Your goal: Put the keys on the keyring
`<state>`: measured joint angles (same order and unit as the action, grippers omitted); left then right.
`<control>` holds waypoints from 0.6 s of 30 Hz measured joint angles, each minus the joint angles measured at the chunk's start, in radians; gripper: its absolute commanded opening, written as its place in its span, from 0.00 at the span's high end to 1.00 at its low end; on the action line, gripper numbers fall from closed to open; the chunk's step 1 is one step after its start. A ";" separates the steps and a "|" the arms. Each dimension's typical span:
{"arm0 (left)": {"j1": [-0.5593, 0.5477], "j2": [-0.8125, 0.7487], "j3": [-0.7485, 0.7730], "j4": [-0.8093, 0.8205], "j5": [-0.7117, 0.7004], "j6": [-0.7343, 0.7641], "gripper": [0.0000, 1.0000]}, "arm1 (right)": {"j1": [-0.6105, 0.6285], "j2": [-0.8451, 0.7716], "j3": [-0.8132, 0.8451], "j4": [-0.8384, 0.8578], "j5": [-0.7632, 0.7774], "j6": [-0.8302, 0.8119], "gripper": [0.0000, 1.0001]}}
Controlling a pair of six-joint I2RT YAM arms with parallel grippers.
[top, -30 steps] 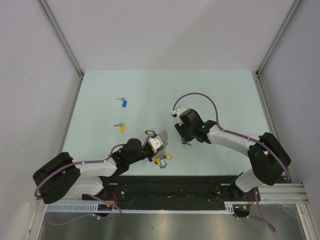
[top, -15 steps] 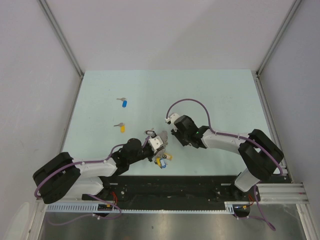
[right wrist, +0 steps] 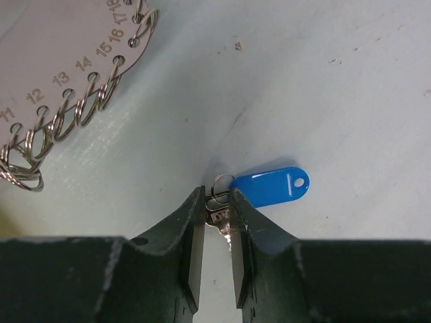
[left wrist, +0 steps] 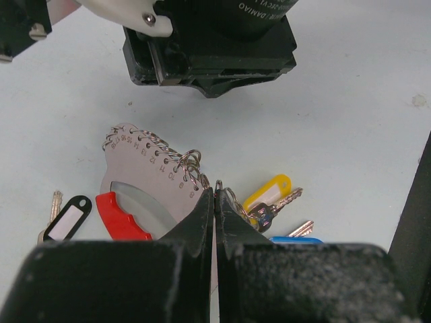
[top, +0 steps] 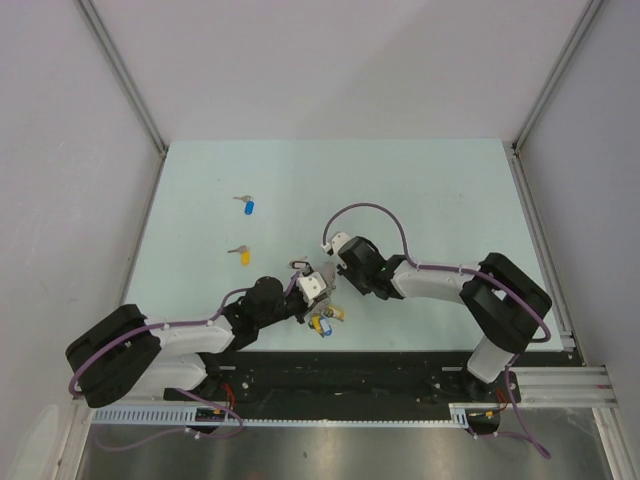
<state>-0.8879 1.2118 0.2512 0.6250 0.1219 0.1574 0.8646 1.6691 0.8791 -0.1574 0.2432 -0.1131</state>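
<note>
The keyring [left wrist: 145, 178] is a silver numbered plate with small wire rings and a red arc [left wrist: 120, 217]. My left gripper [left wrist: 215, 193] is shut on the plate's edge; in the top view the left gripper [top: 318, 288] is near the front middle of the table. A yellow-tagged key [left wrist: 268, 194] and a blue-tagged one [left wrist: 296, 238] hang on it. My right gripper [right wrist: 217, 196] is part open around a silver key [right wrist: 220, 217] with a blue tag [right wrist: 273, 186], just right of the plate [right wrist: 54, 60]. The right gripper [top: 340, 266] is close beside the left one.
Two loose keys lie on the table at the left: a blue one [top: 247, 207] and a yellow one [top: 241, 255]. A small black-rimmed oval tag [left wrist: 70, 217] with a key lies beside the red arc. The right gripper's black body [left wrist: 209, 40] hangs just beyond the keyring.
My right arm has moved left, bringing its gripper close to the keyring. The left arm and the keyring have stayed put.
</note>
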 measured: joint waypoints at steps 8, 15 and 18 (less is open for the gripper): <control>0.000 0.000 0.000 0.000 0.000 0.000 1.00 | 0.032 0.026 0.029 -0.012 0.056 -0.021 0.74; 0.000 0.000 0.000 0.000 0.000 0.000 0.99 | 0.055 0.055 0.057 -0.032 0.111 -0.037 0.73; 0.000 0.000 0.000 0.000 0.001 0.000 1.00 | 0.063 0.064 0.064 -0.034 0.135 -0.043 0.72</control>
<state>-0.8879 1.2118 0.2512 0.6250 0.1226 0.1570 0.9279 1.7329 0.9432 -0.1909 0.3779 -0.1558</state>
